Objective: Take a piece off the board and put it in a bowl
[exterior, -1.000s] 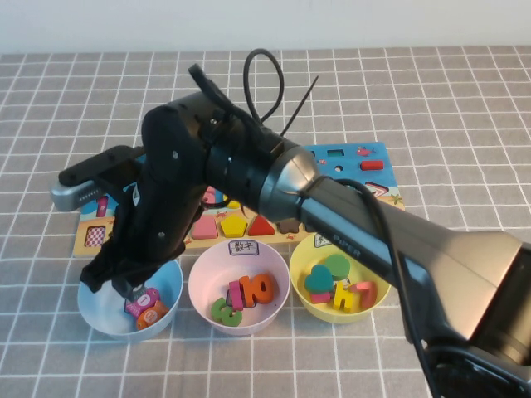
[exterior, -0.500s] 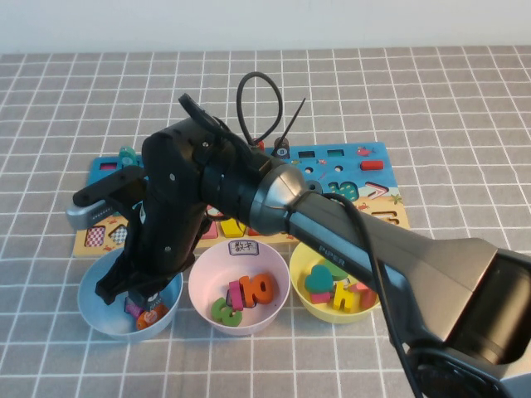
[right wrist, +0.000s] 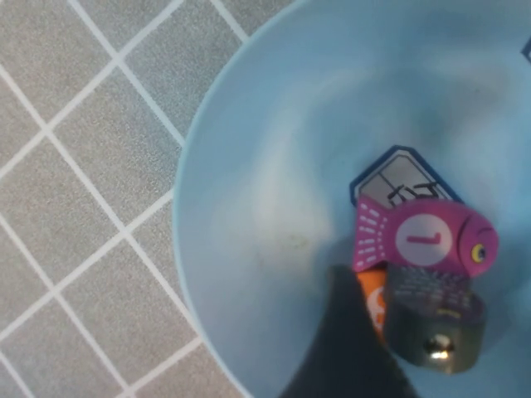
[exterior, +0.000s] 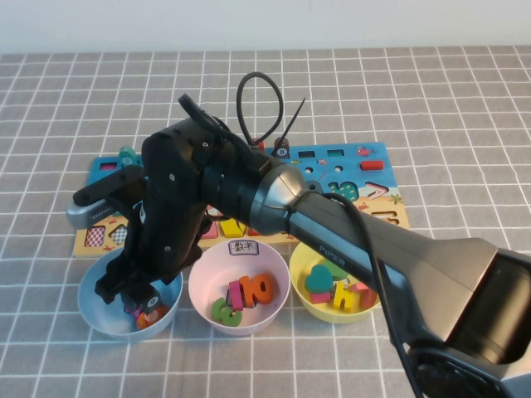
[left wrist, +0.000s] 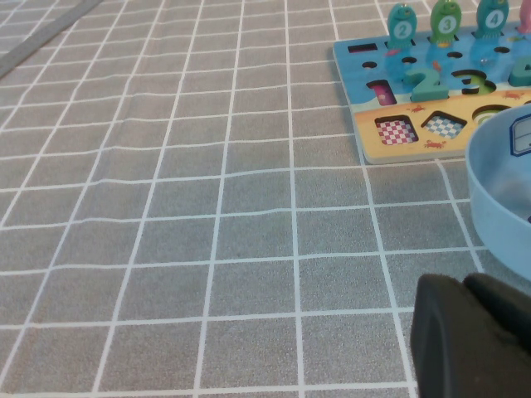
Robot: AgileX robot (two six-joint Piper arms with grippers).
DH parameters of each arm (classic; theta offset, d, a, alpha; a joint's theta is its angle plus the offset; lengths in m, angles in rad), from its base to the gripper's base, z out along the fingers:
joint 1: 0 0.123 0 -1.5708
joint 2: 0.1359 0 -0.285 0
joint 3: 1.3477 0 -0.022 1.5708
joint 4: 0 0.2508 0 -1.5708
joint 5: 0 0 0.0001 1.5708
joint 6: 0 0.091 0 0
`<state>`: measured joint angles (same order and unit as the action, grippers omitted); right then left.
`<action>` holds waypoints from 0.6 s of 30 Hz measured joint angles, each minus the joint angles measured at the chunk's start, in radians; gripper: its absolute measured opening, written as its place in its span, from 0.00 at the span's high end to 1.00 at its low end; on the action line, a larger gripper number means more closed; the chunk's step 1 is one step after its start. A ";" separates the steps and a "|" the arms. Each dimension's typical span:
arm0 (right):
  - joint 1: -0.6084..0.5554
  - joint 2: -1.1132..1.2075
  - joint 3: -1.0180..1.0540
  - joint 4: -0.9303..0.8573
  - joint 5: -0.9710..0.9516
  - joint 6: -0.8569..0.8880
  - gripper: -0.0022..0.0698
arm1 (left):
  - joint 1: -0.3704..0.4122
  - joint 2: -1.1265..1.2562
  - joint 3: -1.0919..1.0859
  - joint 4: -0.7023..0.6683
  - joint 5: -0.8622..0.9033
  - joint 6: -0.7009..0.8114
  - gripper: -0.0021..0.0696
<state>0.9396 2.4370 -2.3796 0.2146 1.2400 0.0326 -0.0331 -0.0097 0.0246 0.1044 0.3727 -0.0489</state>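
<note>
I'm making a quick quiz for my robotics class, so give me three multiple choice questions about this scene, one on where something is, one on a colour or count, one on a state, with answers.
1. Where is the right gripper?
A. over the board
B. down in the light blue bowl
C. over the yellow bowl

2. How many bowls stand in front of the board?
A. two
B. three
C. four

3. What lies in the light blue bowl?
A. nothing
B. a magenta fish piece numbered 1, with an orange piece beside it
C. a green heart

Answers:
1. B: the high view shows the right arm reaching into that bowl; the left gripper sits low over the table beside it.
2. B: light blue, pink bowl, yellow bowl.
3. B: the right wrist view shows the fish piece.
</note>
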 joint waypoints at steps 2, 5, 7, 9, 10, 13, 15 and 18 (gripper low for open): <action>0.000 -0.002 0.000 0.000 0.000 0.000 0.39 | 0.000 0.000 0.000 0.000 0.000 0.000 0.98; 0.000 -0.020 0.000 0.000 0.000 0.000 0.38 | 0.000 0.000 0.000 0.000 0.000 0.000 0.98; 0.000 -0.041 0.000 0.000 0.000 0.000 0.38 | 0.000 0.000 0.000 0.000 0.000 0.000 0.98; 0.000 -0.071 0.000 0.000 0.000 0.000 0.39 | 0.000 0.000 0.000 0.000 0.000 0.000 0.98; 0.000 -0.088 0.000 0.000 0.000 0.000 0.40 | 0.000 0.000 0.000 0.000 0.000 0.000 0.98; 0.000 -0.135 0.000 0.000 0.000 0.000 0.48 | 0.000 0.000 0.000 0.000 0.000 0.000 0.98; 0.000 -0.165 0.000 0.000 0.002 0.000 0.56 | 0.000 0.000 0.000 0.000 0.000 0.000 0.98; 0.000 -0.210 0.019 -0.008 0.002 0.000 0.67 | 0.000 0.000 0.000 0.000 0.000 0.000 0.98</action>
<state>0.9396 2.2265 -2.3604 0.2070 1.2419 0.0326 -0.0331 -0.0097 0.0246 0.1044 0.3727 -0.0489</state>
